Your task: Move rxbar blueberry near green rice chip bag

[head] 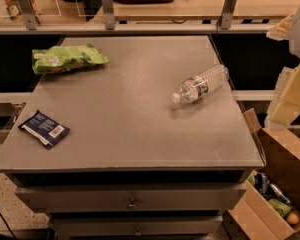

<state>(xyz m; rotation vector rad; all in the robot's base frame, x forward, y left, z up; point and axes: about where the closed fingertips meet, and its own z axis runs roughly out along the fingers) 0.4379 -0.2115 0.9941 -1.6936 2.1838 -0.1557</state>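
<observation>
Off the right edge of the grey table (130, 124) the gripper (290, 96) hangs raised — released, wide open.

One rxbar (44, 129), one bag (67, 59), one bottle (200, 84), one tool (291, 96) (right edge)

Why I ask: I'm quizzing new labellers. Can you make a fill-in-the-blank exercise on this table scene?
1. The rxbar blueberry lies near the table's front ____ corner.
2. The green rice chip bag lies at the far left; further right, on its side, lies the ____.
3. The tool shows at the view's ____ edge, beside the table.

Missing words: left; water bottle; right.
</observation>
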